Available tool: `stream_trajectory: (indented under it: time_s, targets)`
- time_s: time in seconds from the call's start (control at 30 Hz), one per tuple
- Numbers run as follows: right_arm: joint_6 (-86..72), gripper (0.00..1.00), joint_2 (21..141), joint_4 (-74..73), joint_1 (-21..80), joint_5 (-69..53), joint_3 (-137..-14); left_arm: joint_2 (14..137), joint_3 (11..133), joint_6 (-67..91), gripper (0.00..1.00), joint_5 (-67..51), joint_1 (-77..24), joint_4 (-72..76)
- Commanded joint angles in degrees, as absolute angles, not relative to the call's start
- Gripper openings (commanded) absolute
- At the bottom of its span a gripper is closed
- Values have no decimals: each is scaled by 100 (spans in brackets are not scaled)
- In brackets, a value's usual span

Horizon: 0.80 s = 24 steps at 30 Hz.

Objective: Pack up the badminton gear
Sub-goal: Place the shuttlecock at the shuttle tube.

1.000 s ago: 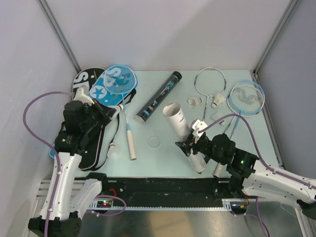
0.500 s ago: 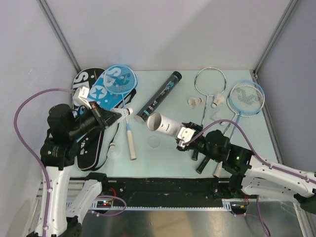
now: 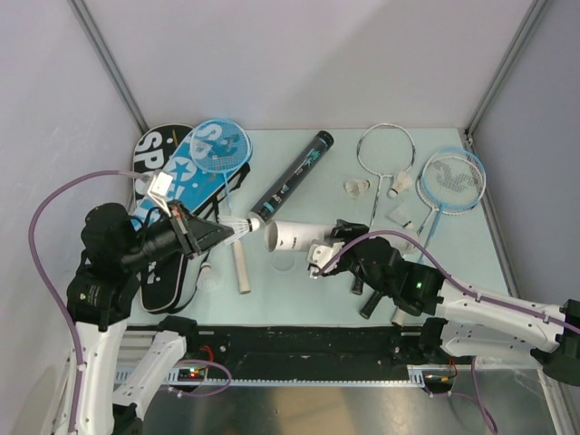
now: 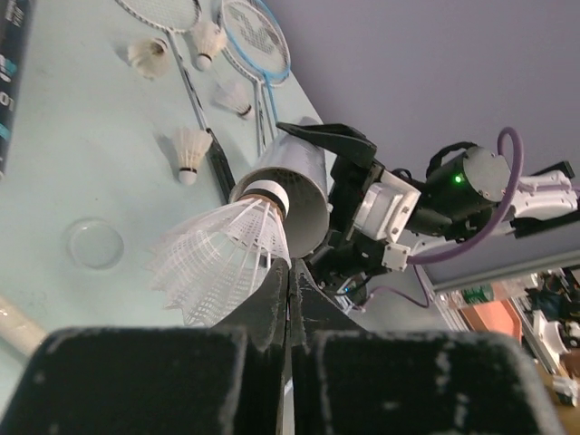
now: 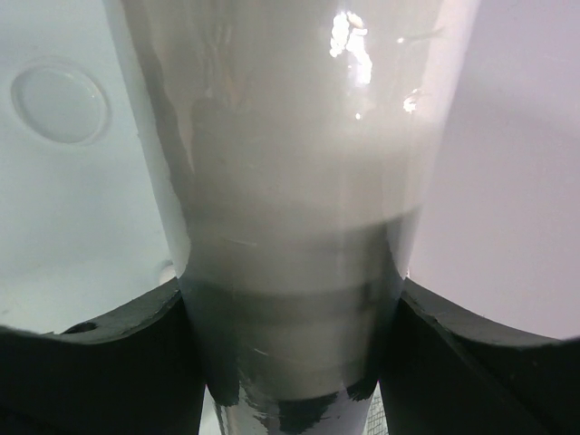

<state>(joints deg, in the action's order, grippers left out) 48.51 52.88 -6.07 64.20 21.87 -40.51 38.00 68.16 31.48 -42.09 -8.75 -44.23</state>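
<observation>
My left gripper (image 3: 223,232) is shut on the skirt edge of a white shuttlecock (image 3: 239,226), whose cork points right. The cork sits just at the open mouth of the white tube (image 3: 292,236). That tube is held level above the table, and my right gripper (image 3: 319,250) holds its rear end. In the left wrist view the shuttlecock (image 4: 222,258) hangs from the pinched fingertips (image 4: 276,290), its cork at the tube's rim (image 4: 292,178). The right wrist view shows the tube (image 5: 290,163) filling the gap between both fingers (image 5: 100,349).
A black teal-printed tube (image 3: 292,178) lies mid-table. A silver racket (image 3: 385,149), a blue racket (image 3: 451,179) and four loose shuttlecocks (image 3: 357,187) lie at the right. Another blue racket (image 3: 220,145) rests on the racket covers (image 3: 161,149) at the left. A clear lid (image 3: 284,261) lies under the tube.
My left gripper carried the shuttlecock rightward to the tube's mouth. My right gripper swung the white tube's open end leftward toward the shuttlecock.
</observation>
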Motion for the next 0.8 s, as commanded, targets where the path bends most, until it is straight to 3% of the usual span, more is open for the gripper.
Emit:
stream_trajectory:
  time_s: [0.0,0.77]
  targets:
    - [5079,46,5349,-232,6490,2380,-4307,3865,6691,3216,0,-4394,-1131,-4436]
    - [5087,46,5860,818,6904,2429,-4323,3991,5965,4023,0,-4316,-1918,-3612]
